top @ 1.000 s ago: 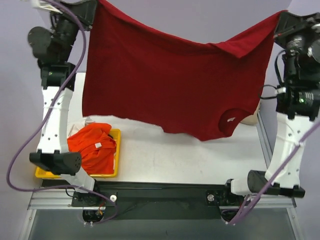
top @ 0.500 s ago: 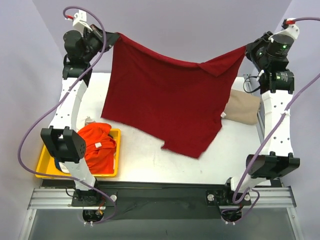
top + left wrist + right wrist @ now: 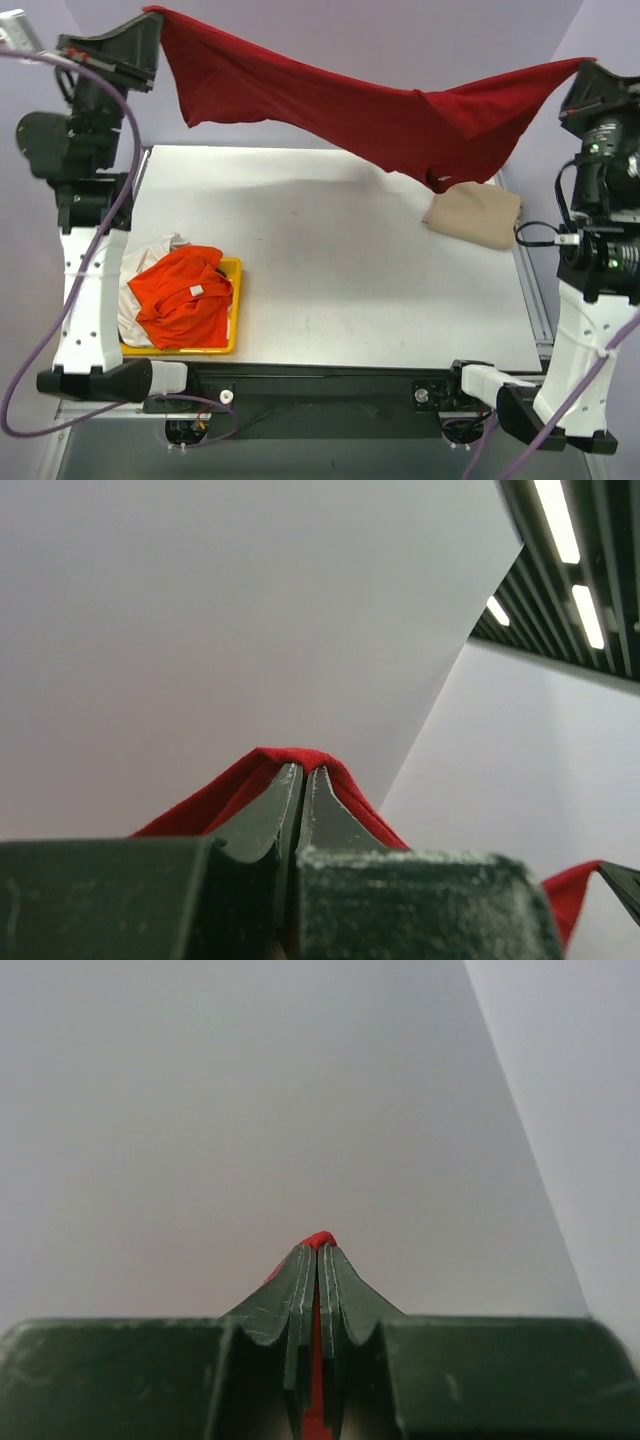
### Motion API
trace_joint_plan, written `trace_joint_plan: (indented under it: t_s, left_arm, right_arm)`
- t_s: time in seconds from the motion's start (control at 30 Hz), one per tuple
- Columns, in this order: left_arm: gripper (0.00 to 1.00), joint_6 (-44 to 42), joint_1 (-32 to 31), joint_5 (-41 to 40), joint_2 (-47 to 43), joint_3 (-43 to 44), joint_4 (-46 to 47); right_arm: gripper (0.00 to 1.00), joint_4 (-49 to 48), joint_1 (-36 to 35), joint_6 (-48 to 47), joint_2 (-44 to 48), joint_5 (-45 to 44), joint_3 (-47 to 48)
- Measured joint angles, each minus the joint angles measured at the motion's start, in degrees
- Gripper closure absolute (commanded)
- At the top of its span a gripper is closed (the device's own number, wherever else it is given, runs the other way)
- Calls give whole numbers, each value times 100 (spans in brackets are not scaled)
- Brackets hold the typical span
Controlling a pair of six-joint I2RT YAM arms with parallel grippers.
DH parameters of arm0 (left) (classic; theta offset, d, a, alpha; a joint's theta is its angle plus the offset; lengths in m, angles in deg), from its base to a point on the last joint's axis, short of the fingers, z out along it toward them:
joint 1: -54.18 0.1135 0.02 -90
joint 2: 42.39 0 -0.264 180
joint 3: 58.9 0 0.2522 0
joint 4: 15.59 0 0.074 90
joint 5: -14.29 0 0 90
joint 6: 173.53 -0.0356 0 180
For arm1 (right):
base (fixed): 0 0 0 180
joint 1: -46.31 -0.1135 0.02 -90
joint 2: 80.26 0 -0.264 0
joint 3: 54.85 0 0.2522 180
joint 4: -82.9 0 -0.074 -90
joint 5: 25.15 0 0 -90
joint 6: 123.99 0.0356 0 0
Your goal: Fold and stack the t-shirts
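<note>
Dark red t-shirt (image 3: pixel 400 115) now strung high across top of frame, no longer hanging as sheet toward table (image 3: pixel 340 270); lowest fold just above tan shirt (image 3: pixel 475 215) at right. Left gripper (image 3: pixel 303 775) and right gripper (image 3: pixel 318 1250) both pinched closed on its edge. Likely mid-flick before laying flat; folding not begun. Orange shirt (image 3: pixel 185 295) waits in yellow tray (image 3: pixel 237 310).

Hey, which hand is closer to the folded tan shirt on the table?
Right. The right hand is raised over the table's right edge, just beyond the tan shirt. The left hand is raised at the far-left corner. Each grips the dark red shirt.
</note>
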Motion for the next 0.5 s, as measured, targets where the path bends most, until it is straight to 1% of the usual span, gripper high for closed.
trace_joint_plan:
  t_s: [0.13,0.23,0.37,0.5]
  left_arm:
    - [100,-227,17,-490,-739,-221,289]
    - [100,-470,24,-791,-1119,-256,411]
    - [100,-741,24,-1014,-1368,-234,533]
    - [100,-855,24,-1060,-1342,-240,645]
  right_arm:
    - [100,-374,-4,-212,442,-282,9]
    - [100,-566,-4,-398,632,-437,136]
    - [100,-835,-4,-658,732,-577,208]
    - [100,-903,-4,-778,688,-590,197]
